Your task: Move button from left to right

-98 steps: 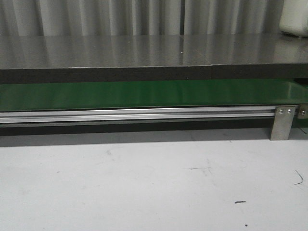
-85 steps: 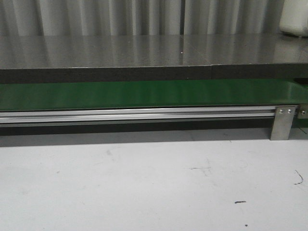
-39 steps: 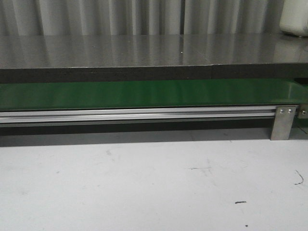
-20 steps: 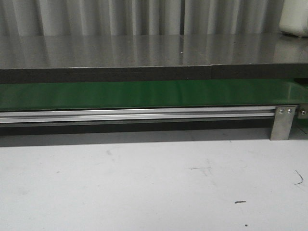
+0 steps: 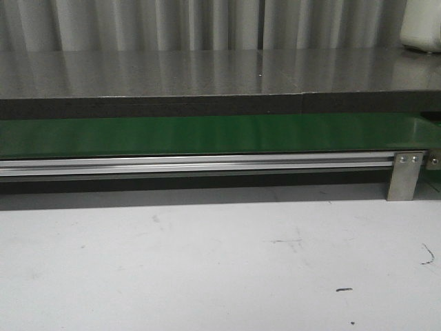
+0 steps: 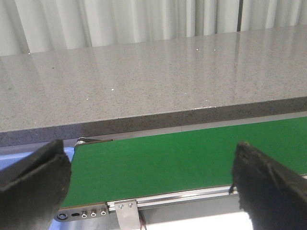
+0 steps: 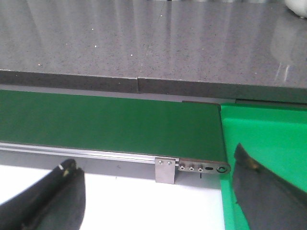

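A: Since no button shows in any view, where is it?

B: I cannot see it. My left fingers (image 6: 33, 184) and right fingers (image 7: 45, 199) are spread wide, grasping nothing. I judge we wait for it.

A: And ahead of your fingers?

B: Green belt (image 6: 192, 153), then grey worktop (image 6: 144, 81), curtain (image 6: 120, 19) behind.

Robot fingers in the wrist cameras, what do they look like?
Only the fingers show. The left gripper has two chunky, matte black fingers with blunt, angled tips. The right gripper has the same dark fingers, with scuffed pale specks on their edges. No cables or labels are visible.
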